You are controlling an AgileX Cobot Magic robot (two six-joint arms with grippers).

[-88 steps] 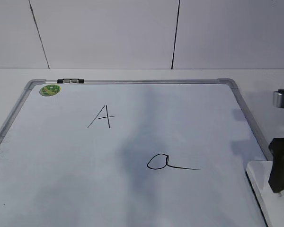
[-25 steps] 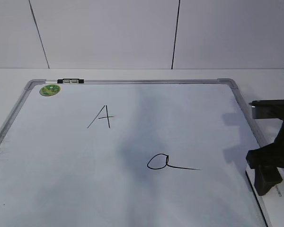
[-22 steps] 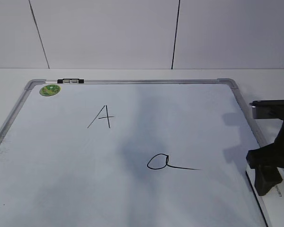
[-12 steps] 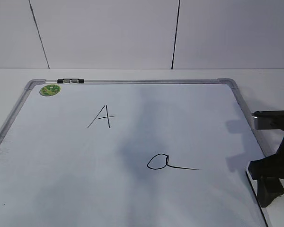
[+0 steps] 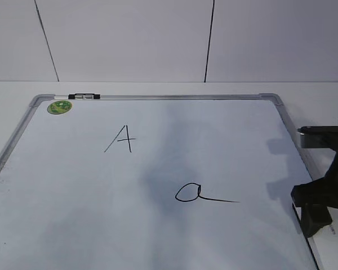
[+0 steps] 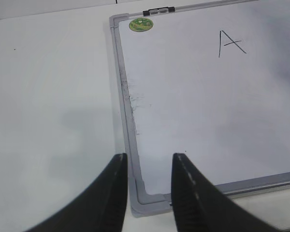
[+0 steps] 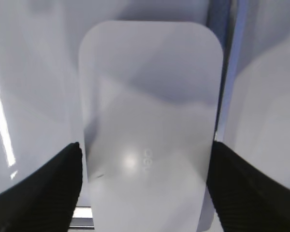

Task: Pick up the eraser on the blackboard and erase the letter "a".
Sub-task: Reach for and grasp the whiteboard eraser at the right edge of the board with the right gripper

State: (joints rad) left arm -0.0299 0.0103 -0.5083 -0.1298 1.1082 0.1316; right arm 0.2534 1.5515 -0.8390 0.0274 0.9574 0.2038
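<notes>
White rounded plastic eraser point(image 7: 150, 135) lies at the right edge of the silver-framed whiteboard point(image 5: 158, 97), right of the black handwritten "a" point(image 5: 188, 192); the right gripper point(image 7: 145, 174) straddles it, fingers spread, probably ready to pinch.

The eraser point(image 7: 150, 130) lies at the blackboard point(image 5: 158, 236) edge, seemingly right of the letter "a" point(image 5: 194, 193).

White eraser point(image 7: 150, 130) lies flat at the board's point(image 5: 158, 98) right edge, lowercase "a" point(image 5: 200, 193) intact, black, right of board centre, below the capital A.
</notes>
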